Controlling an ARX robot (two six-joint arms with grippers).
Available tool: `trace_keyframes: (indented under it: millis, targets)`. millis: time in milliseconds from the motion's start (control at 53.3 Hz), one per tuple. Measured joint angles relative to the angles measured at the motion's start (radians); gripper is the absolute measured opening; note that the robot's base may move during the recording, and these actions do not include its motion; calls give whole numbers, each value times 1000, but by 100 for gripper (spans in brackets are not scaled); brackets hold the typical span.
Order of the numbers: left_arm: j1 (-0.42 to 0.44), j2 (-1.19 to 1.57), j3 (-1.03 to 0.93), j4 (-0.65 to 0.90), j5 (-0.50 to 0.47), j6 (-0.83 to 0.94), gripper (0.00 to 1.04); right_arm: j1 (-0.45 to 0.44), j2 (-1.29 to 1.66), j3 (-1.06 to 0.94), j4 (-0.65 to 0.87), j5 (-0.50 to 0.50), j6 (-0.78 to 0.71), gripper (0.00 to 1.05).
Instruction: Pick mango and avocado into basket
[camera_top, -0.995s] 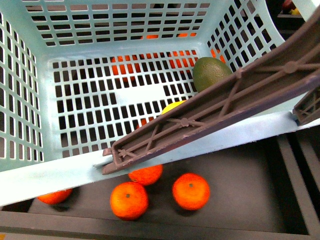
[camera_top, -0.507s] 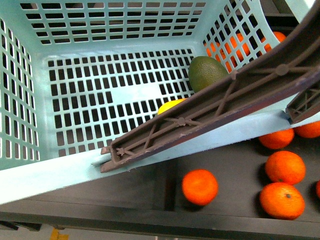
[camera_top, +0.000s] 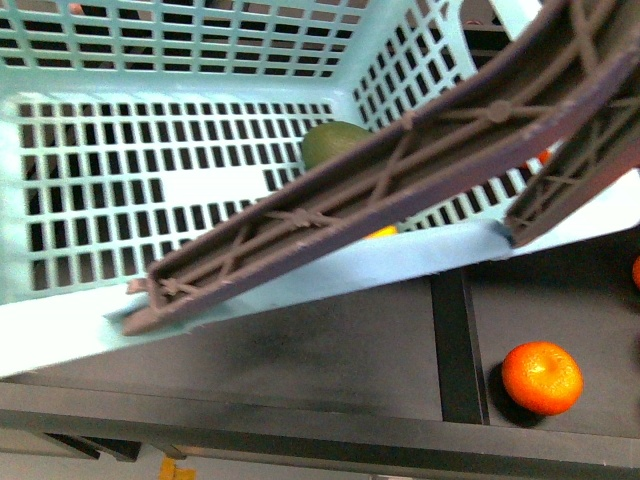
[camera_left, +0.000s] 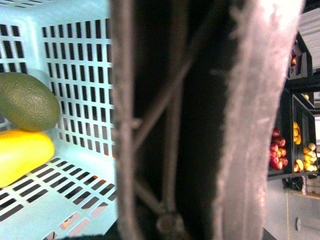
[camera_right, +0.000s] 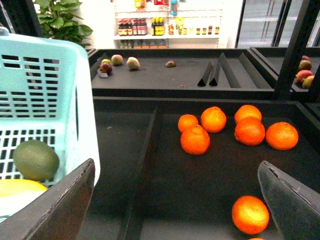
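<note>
- The mango (camera_left: 22, 154) lies on the slotted floor of the basket (camera_top: 90, 340), and the avocado (camera_left: 27, 101) rests against it; both sit by a slotted side wall
- From my front camera only a yellow sliver of the mango shows under the brown handle (camera_top: 330, 205), with the avocado's green top just above that handle
- My right gripper (camera_right: 175, 200) hangs outside the basket, its fingers (camera_right: 60, 210) spread wide with nothing between them; both fruits lie beyond the basket wall beside it
- My left gripper does not show; its camera sits right against the brown handle, which fills most of that view, so I cannot tell its grip
- Oranges (camera_right: 215, 120) lie loose on the dark shelf (camera_right: 125, 145) beside the basket, one orange (camera_top: 541, 377) near the shelf's front edge
</note>
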Motion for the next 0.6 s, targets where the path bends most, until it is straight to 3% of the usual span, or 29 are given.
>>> trace_keyframes:
  millis: [169, 263, 338, 601]
  targets:
    - [-7, 0, 0, 0, 14, -11, 13, 0, 0, 0, 0, 1, 0, 96]
    - [-36, 31, 2, 88, -301, -265, 13, 0, 0, 0, 0, 3, 0, 96]
    - [-9, 79, 28, 96, -414, -418, 13, 0, 0, 0, 0, 3, 0, 96]
    - [159, 315, 135, 119, -439, -626, 13, 0, 0, 0, 0, 3, 0, 96]
